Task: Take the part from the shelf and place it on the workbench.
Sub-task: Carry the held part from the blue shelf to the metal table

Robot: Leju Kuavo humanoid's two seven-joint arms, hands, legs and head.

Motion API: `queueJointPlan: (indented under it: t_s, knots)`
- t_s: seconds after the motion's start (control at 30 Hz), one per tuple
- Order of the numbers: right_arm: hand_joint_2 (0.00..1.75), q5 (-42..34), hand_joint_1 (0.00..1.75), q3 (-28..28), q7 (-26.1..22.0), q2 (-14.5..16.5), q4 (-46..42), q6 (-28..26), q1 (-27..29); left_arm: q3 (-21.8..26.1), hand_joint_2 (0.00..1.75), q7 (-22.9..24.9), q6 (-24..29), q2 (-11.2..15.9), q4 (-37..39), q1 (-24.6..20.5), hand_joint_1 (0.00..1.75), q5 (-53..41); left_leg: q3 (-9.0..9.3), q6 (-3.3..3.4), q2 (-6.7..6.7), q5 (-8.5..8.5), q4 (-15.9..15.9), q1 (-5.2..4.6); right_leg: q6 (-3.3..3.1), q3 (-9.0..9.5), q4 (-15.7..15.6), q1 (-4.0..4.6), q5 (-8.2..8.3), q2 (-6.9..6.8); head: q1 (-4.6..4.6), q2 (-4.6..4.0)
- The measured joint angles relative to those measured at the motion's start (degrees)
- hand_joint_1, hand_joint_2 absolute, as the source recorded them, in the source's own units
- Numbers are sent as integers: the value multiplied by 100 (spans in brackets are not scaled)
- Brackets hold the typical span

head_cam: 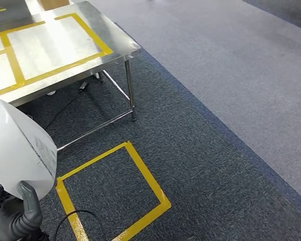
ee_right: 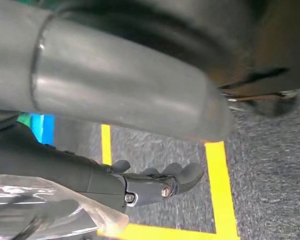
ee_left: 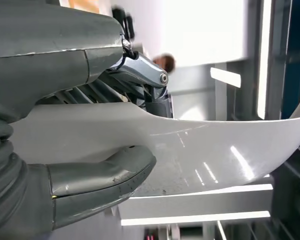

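left hand grasps the white part low at left, thumb under, fingers over, carried edge-on, likely for the walk. steel desk ahead, yellow floor square between. right hand hangs released. part's far end cut off.

Bright, even light; white glare washes the steel table; the background behind the left wrist is overexposed; the right wrist view is blurred.

My glossy white plastic part, brushed steel workbench with yellow tape, rough grey carpet
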Motion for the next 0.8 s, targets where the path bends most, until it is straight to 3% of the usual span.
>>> queueJointPlan:
  t_s: [0.07, 0.13, 0.17, 0.2, 0.23, 0.3, 0.33, 0.4, 0.43, 0.47, 0.5, 0.57, 0.63, 0.67, 0.73, 0.8]
  knots:
    - [0, 9, 0, 1, 40, -25, 1, 5, 10, -11, 175, -18, 79, -12, -1, 43, 175, -27, 14, -37, -173, -27, 22, 4, -23, 286, -776, -36, 399, 332, -1, 0]
    - [0, 11, 0, 1, 59, -43, 3, 7, 2, -19, 175, -29, 122, -17, -3, 74, 175, -36, -24, -108, -331, -33, 36, 22, -46, 462, -1139, -56, 475, 596, 0, 0]
    - [0, 12, 0, 1, 67, -47, 4, 8, -5, -21, 175, -33, 135, -19, -5, 93, 175, -39, -48, -151, -415, -25, 37, 34, -61, 498, -1171, -48, 457, 589, 1, 0]
    - [0, 13, 0, 2, 71, -49, 4, 8, -15, -23, 175, -36, 143, -19, -10, 114, 175, -41, -61, -188, -484, -18, 31, 51, -84, 529, -1177, -45, 458, 501, 4, 0]
    - [0, 15, 0, 3, 80, -51, 4, 7, -21, -24, 175, -38, 152, -19, -17, 133, 175, -41, -74, -222, -423, -31, 59, 47, -113, 554, -1196, -48, 461, 414, -3, 0]
    - [0, 34, 0, 10, 132, -50, 5, 5, -17, -25, 175, -43, 182, -17, -35, 149, 175, -25, -214, -281, -38, -220, 381, 24, -181, 610, -1231, -58, 449, 204, -41, 0]
    - [0, 55, 0, 17, 177, -51, 5, 5, -9, -25, 175, -45, 206, -16, -41, 155, 175, -5, -373, -310, 201, -393, 716, 19, -207, 633, -1234, -46, 430, 95, -59, 0]
    - [0, 106, 0, 38, 262, -56, 7, 5, 13, -25, 175, -48, 257, -11, -43, 165, 175, 43, -740, -352, 383, -692, 1449, 43, -234, 668, -1233, -26, 388, -132, -70, 0]
    - [0, 123, 0, 48, 280, -59, 7, 5, 19, -24, 175, -53, 275, -7, -42, 171, 175, 62, -838, -361, 401, -709, 1635, 53, -233, 686, -1233, -20, 368, -237, -71, 0]
    - [0, 134, 0, 55, 280, -62, 7, 8, 18, -23, 175, -61, 288, -1, -42, 174, 175, 77, -824, -361, 415, -608, 1596, 59, -230, 709, -1232, -14, 347, -331, -72, 0]
    - [0, 136, 0, 60, 266, -62, 7, 19, 10, -22, 175, -70, 296, 9, -42, 174, 175, 90, -698, -346, 451, -413, 1336, 58, -222, 744, -1232, -9, 322, -416, -72, 0]
    - [0, 137, 0, 69, 229, -61, 8, 51, -7, -19, 175, -85, 338, 41, -42, 159, 175, 130, -310, -260, 735, -58, 559, -2, -184, 813, -1232, 12, 259, -562, -73, 0]
    - [0, 171, 0, 81, 198, -61, 11, 87, -23, 7, 175, -102, 398, 77, -42, 130, 175, 235, -104, -157, 1000, 19, 131, -84, -127, 851, -1239, 38, 205, -689, -69, 0]
    - [0, 210, 0, 93, 180, -62, 13, 99, -34, 39, 175, -120, 414, 96, -42, 121, 175, 306, -98, -122, 1017, -16, 102, -112, -101, 877, -1252, 50, 188, -762, -63, 0]
    - [0, 283, 0, 131, 124, -68, 10, 107, -66, 142, 175, -166, 391, 135, -43, 124, 175, 418, -90, -64, 859, 1, 48, -94, -51, 947, -1273, 55, 150, -832, -46, 0]
    - [0, 304, 0, 156, 67, -74, 7, 98, -77, 233, 175, -197, 333, 162, -46, 119, 175, 453, -59, -2, 701, 33, -13, -44, -10, 857, -1027, 44, -25, -539, -19, 0]
